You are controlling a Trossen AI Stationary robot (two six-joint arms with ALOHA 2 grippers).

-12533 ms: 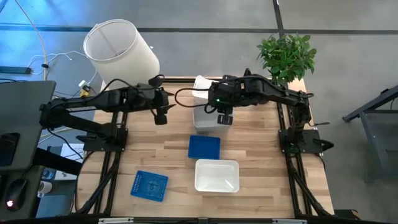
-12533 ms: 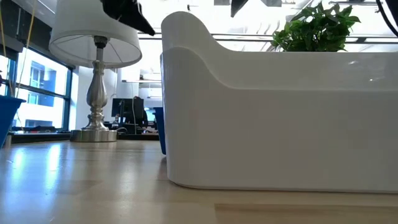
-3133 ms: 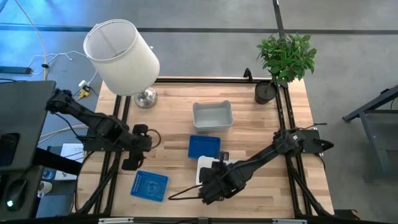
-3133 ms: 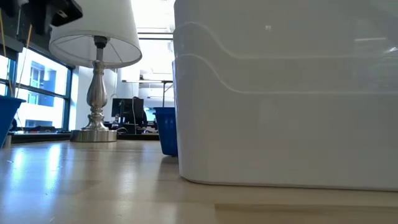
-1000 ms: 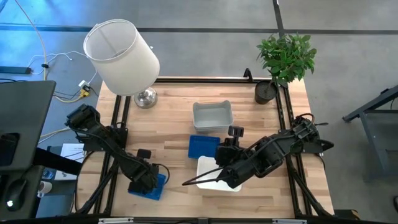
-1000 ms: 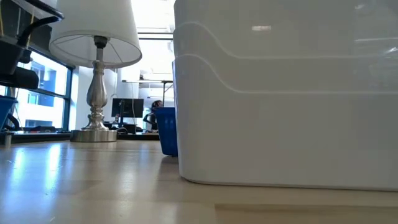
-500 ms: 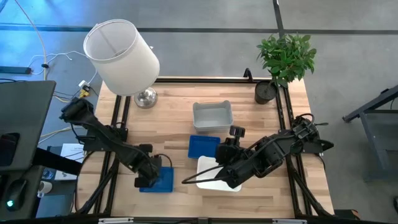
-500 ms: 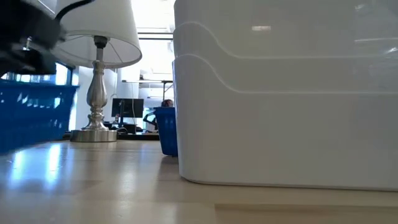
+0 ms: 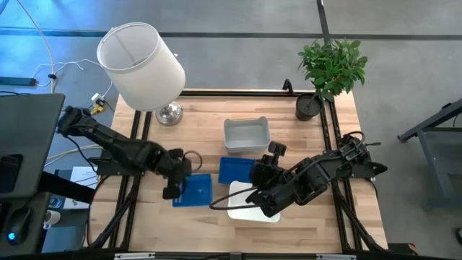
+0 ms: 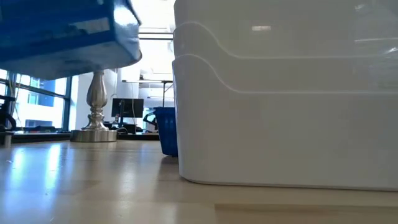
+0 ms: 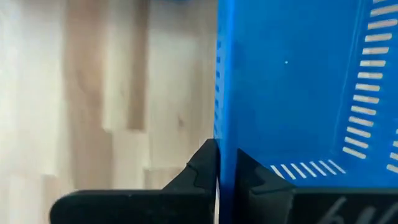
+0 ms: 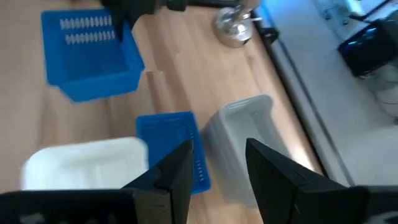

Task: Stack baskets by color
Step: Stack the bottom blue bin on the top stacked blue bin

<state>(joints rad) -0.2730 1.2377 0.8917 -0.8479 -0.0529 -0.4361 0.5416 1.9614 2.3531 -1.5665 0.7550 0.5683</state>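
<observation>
Carried basket: a blue perforated basket (image 9: 193,191), lifted off the worktop (image 9: 202,137), at the near left, just left of the second blue basket (image 9: 236,170).
Left tool: the left tool (image 9: 175,189) is pinched shut on the left wall of this basket; in the left wrist view its fingers (image 11: 199,177) stand one on each side of the thin wall.
Handling: I judge it light and rather stiff, thin plastic with slits; smooth, so it may turn or slip in a grip on one wall only. The rim or upper wall seems the best place to hold.
Right tool: the right tool (image 9: 261,177) hovers over the centre with its jaws apart and holds nothing.
White baskets: three nested whites (image 10: 286,93) at the near centre, as the low view shows; nothing seen in the top one.
Grey basket: the clear-grey basket (image 9: 246,134) stands far of the blue one, with nothing seen in it.
Blue baskets: both look empty.
Next: I judge the carried basket belongs in the second blue basket.
Others: lamp (image 9: 141,58) far left, plant (image 9: 332,65) far right.
</observation>
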